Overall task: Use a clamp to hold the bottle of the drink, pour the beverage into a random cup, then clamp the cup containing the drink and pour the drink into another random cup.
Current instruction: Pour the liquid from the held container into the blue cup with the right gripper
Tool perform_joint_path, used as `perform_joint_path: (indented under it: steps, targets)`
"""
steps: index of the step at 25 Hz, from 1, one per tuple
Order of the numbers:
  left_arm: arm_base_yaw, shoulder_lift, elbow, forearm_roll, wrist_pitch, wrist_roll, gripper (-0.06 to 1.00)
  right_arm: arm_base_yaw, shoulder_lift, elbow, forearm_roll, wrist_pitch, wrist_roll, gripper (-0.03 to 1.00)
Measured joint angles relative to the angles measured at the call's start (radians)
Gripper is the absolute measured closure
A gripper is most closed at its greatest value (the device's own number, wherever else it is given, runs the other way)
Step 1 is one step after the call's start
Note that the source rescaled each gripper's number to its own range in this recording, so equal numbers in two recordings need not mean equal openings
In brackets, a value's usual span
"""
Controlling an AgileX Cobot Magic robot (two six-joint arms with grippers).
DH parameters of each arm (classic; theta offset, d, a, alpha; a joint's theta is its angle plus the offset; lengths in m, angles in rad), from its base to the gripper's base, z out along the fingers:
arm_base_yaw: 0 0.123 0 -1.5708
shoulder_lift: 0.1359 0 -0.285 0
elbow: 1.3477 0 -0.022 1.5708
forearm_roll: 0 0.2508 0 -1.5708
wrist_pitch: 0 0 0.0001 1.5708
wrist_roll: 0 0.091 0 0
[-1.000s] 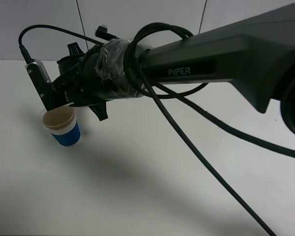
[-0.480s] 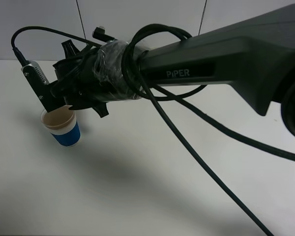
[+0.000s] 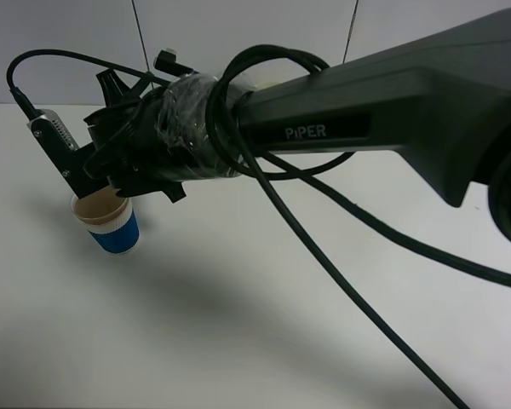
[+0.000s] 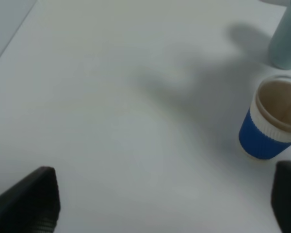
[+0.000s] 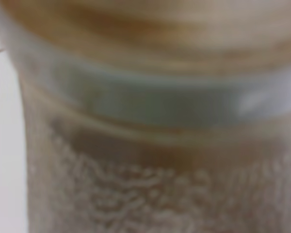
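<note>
The cup containing the drink (image 3: 111, 223) has a blue sleeve and a white band and stands upright at the left of the white table; its inside looks tan-brown. The clamp (image 3: 128, 152), on the black-wrapped arm, hovers just above and behind it without touching. In the left wrist view the same cup (image 4: 271, 127) stands ahead and off to one side of my left gripper (image 4: 157, 201), whose black fingertips (image 4: 26, 204) are wide apart, open, with bare table between them. A blurred translucent vessel (image 5: 145, 121) with a brown tint fills the right wrist view. I cannot tell whether it is the bottle, and no fingers show there.
A pale teal cup (image 4: 286, 39) stands just beyond the blue cup. A thick black cable (image 3: 341, 273) hangs from the arm across the middle of the exterior view. A white-cased unit (image 3: 53, 141) with a black cable sits at the arm's tip.
The arm's tip has drifted slightly left and up above the blue cup. The cup has not moved.
</note>
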Motion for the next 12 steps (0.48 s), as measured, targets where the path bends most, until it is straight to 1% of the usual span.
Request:
perform_joint_path:
  steps: [12]
  targets:
    - [0.000, 0.000, 0.000, 0.000, 0.000, 0.000, 0.32, 0.011, 0.000, 0.000, -0.038, 0.002, 0.000, 0.95]
